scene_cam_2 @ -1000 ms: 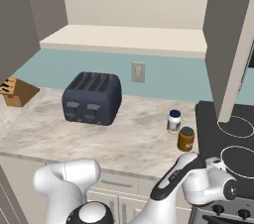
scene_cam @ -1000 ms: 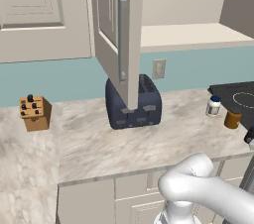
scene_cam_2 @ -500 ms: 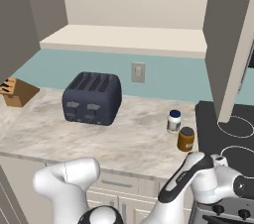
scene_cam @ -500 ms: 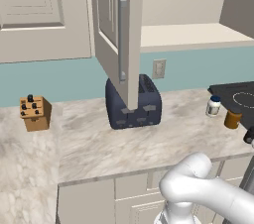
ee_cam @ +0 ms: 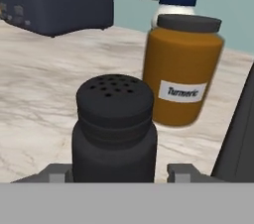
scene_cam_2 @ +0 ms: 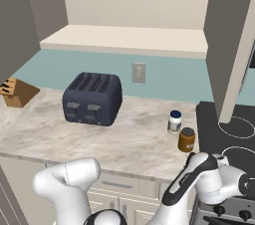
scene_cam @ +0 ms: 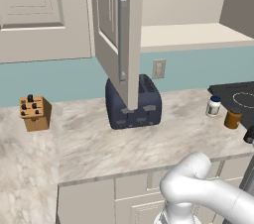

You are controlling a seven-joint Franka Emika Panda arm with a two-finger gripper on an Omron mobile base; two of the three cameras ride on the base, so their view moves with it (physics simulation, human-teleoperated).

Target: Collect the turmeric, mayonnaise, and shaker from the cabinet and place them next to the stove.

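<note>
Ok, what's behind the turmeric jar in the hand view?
The mayonnaise stands behind the turmeric; its blue lid and white shoulder show, the rest is covered. The shaker is in front.

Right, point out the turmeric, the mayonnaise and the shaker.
turmeric (ee_cam: 181, 72): hand view, orange body above its label.
mayonnaise (scene_cam_2: 174, 122): right base view, white body.
shaker (ee_cam: 115, 100): hand view, perforated black cap.

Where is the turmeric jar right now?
The turmeric stands upright on the counter, just left of the stove in the right base view, with the mayonnaise close behind it and the shaker nearer the hand camera.
</note>
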